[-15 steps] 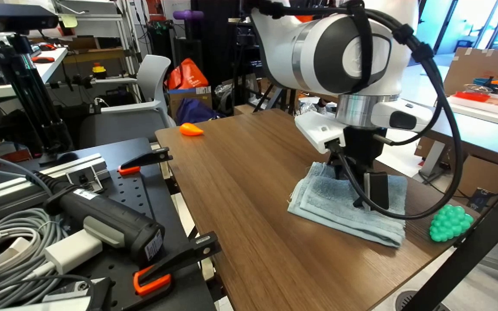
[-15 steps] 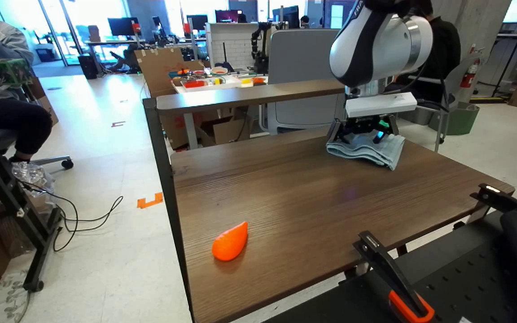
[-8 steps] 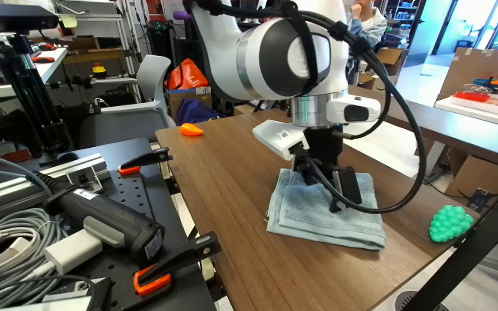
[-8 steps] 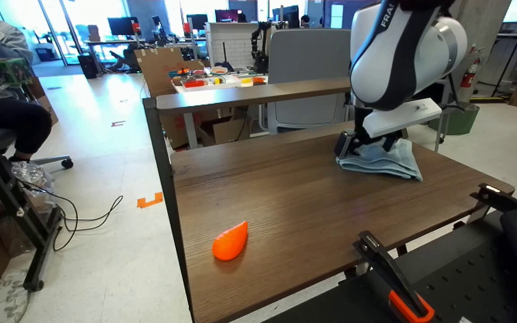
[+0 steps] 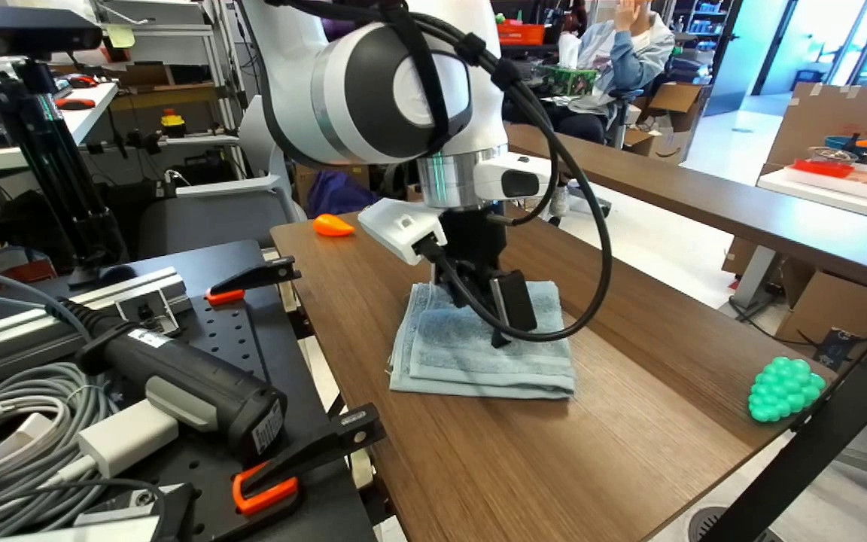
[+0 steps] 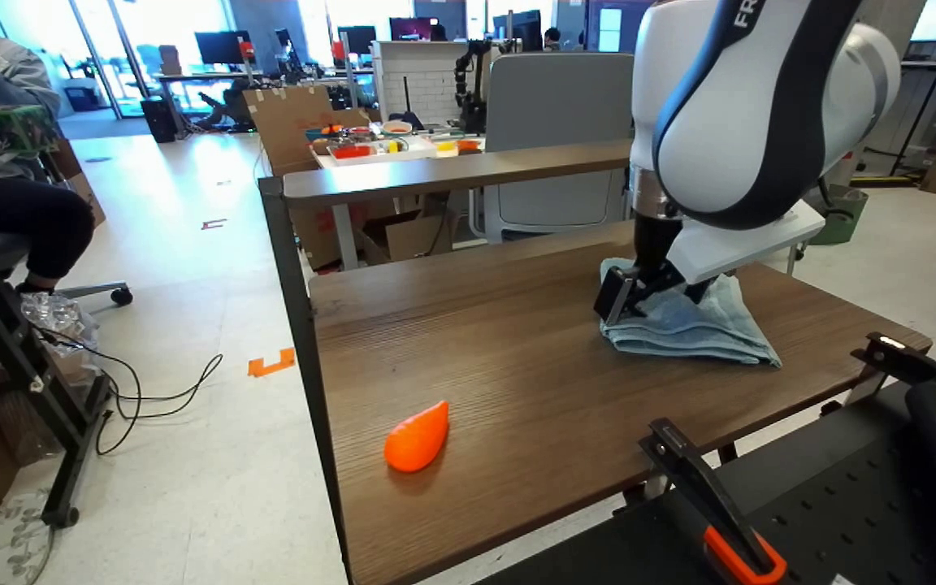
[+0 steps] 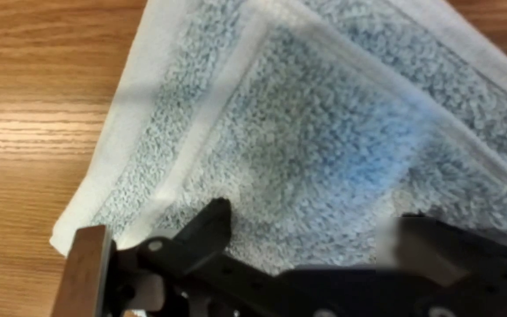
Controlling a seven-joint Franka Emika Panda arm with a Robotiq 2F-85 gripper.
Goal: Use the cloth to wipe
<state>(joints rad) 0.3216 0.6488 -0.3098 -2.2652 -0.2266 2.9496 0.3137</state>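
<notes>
One long side of the brown table (image 5: 591, 467) runs, in an exterior view, beside a black perforated bench (image 5: 290, 361), where a black clamp (image 5: 328, 444) juts out toward the table edge; near that side lies the folded blue cloth (image 5: 479, 369), and a broad stretch of wood separates it from a green bumpy object (image 5: 786, 389) near the right-hand corner. The white arm (image 5: 377, 98) comes down from above, wrist upright, and the gripper (image 5: 471, 320) points straight down onto the cloth.

In an exterior view, wood stretches between the cloth and an orange teardrop-shaped object (image 6: 417, 439), which lies well apart from it. The arm leans over from the upper right, with the gripper beneath it, down on the cloth.

In the wrist view, wood shows at the left and in the upper right corner, beyond the cloth's pale hems. The fingers (image 7: 216, 224) stand parted, with the cloth's pile under and between them; the one at the right is blurred.
</notes>
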